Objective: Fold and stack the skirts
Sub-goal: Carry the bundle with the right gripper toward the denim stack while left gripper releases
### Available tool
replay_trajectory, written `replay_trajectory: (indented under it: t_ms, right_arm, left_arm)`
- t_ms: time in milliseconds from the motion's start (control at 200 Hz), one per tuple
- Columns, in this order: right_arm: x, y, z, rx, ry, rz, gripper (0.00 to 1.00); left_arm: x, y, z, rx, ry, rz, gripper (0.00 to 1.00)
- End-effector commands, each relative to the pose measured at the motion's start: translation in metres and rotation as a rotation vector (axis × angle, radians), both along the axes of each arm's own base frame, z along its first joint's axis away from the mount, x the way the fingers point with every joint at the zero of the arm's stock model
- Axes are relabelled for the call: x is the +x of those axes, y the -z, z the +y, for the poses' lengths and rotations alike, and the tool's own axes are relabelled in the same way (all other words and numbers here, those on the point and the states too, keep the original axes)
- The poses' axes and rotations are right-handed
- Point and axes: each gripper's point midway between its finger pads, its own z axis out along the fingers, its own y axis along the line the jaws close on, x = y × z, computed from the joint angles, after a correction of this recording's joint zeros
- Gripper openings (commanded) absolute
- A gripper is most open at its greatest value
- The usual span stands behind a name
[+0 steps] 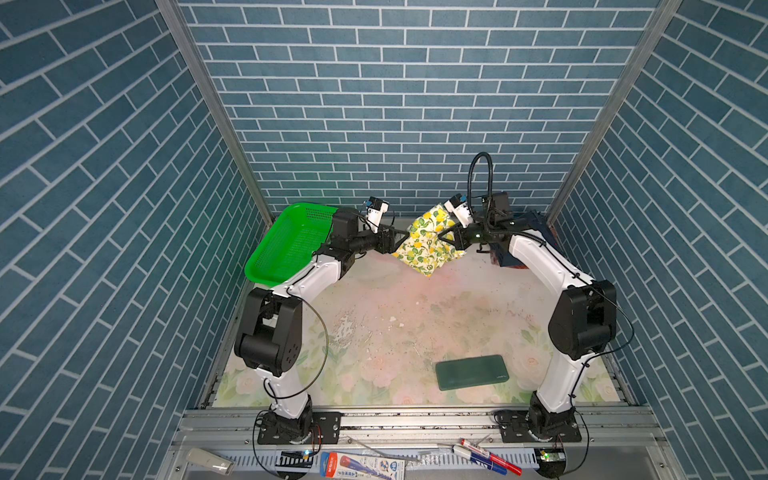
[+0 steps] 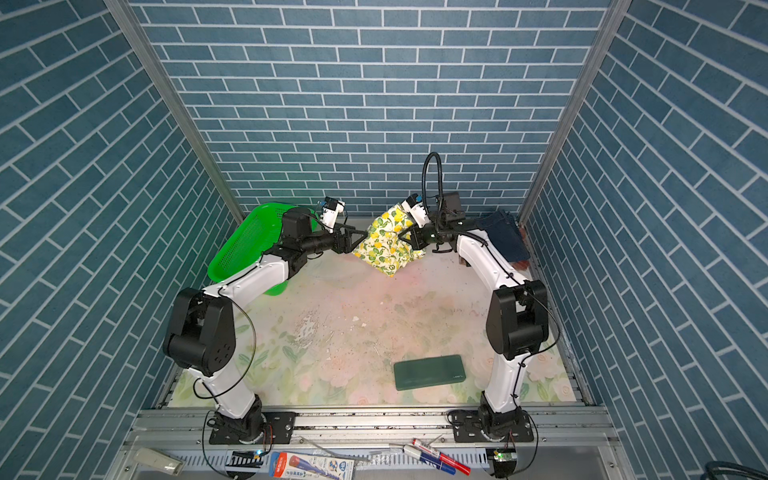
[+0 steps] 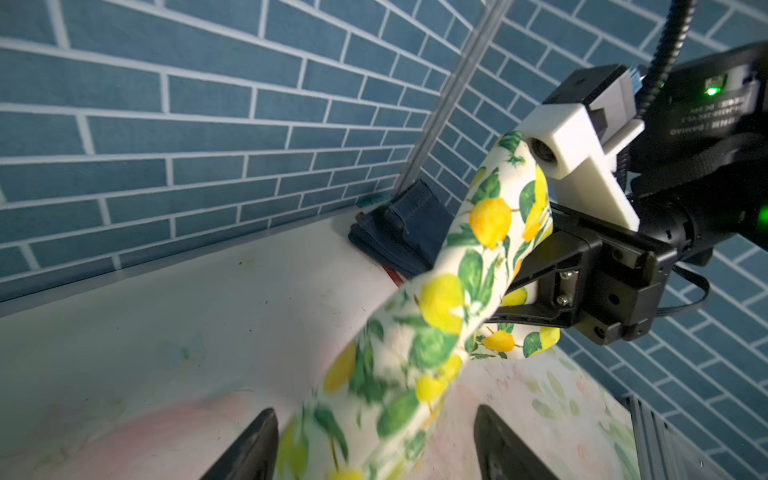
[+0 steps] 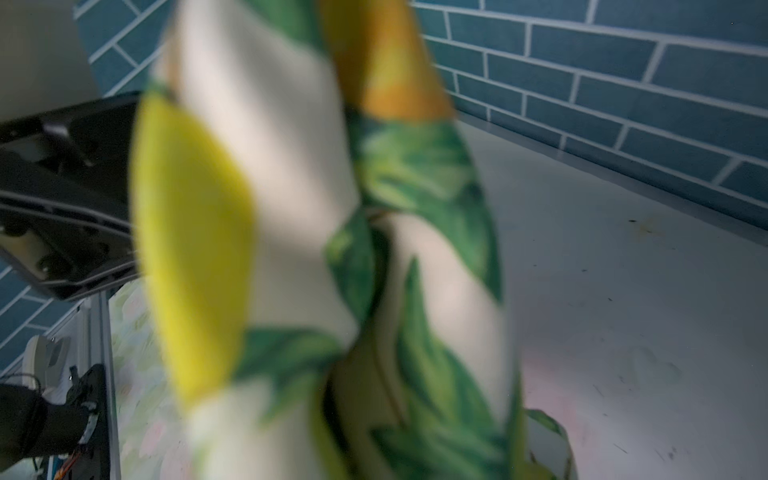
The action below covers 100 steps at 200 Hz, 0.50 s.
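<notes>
The cream lemon-print skirt [image 1: 424, 245] [image 2: 384, 245] hangs bunched above the back middle of the table, between both grippers. My right gripper [image 1: 442, 235] [image 2: 402, 237] is shut on its right side; the cloth [image 4: 332, 249] fills the right wrist view and hides the jaws. My left gripper [image 1: 405, 237] [image 3: 374, 415] is open, its fingers wide apart with the skirt [image 3: 436, 332] running loosely between them. The folded dark blue denim skirt [image 2: 505, 237] [image 3: 407, 232] lies in the back right corner. A rust-red edge of the plaid skirt [image 2: 521, 262] shows under it.
A green mesh basket [image 1: 286, 245] [image 2: 237, 249] leans tilted at the back left, behind the left arm. A flat dark green slab [image 1: 472, 371] [image 2: 430, 371] lies near the front right. Markers [image 1: 492, 459] and packaging sit on the front rail, outside the table.
</notes>
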Motion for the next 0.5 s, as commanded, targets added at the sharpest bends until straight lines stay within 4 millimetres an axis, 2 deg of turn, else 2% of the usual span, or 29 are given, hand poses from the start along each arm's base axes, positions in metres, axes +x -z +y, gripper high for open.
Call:
replay_trajectory:
  t_ms: [0,120,260,310,320,345,495]
  right_arm:
    - [0.013,0.033,-0.035,-0.095,0.174,0.218,0.00]
    - [0.043,0.041,-0.068,-0.086,0.308,0.290,0.00]
    - [0.074,0.049,-0.109,-0.106,0.448,0.316,0.00]
    - [0.081,0.047,-0.123,-0.126,0.485,0.316,0.00]
    - [0.085,0.058,-0.125,-0.136,0.490,0.333,0.00]
    - [0.088,0.062,-0.130,-0.146,0.502,0.344,0.00]
    - [0.102,0.056,-0.159,-0.201,0.570,0.326,0.00]
  left_arm:
    - [0.003,-0.012,0.003,-0.058,-0.056,-0.021,0.76]
    - [-0.005,-0.008,0.004,-0.097,-0.057,-0.008,0.76]
    - [-0.015,0.007,0.006,-0.113,-0.046,0.023,0.76]
    - [-0.018,0.012,0.006,-0.118,-0.043,0.031,0.77]
    - [-0.018,0.012,0.005,-0.120,-0.039,0.030,0.76]
    - [-0.020,0.015,0.005,-0.124,-0.035,0.037,0.76]
    - [-0.024,0.025,0.003,-0.137,-0.019,0.062,0.76]
